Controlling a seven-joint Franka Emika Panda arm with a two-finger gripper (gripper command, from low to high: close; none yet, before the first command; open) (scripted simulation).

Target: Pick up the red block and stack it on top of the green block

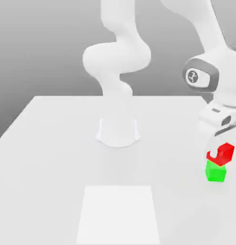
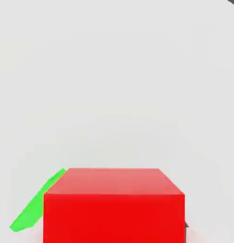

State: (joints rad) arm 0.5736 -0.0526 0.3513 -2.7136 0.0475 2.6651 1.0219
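- White and smooth, the broad desk (image 1: pixel 53 158) carries the arm's round base and, near the exterior view's right edge, the stack being built.
- The white Franka arm (image 1: pixel 117 52) bends over to that side, its jaws (image 1: pixel 220 143) closed on the small glossy red cube (image 1: pixel 222 154).
- The red block sits just above the small bright green cube (image 1: pixel 215 172), skewed toward the exterior view's right; whether they touch I cannot tell.
- Judged step: the placing phase. Next calls for squaring red over green, lowering until seated, then releasing.
- The hand view adds the offset: a green sliver (image 2: pixel 36 209) peeks past one side of the red block (image 2: pixel 114 209); the exterior view alone gives height.
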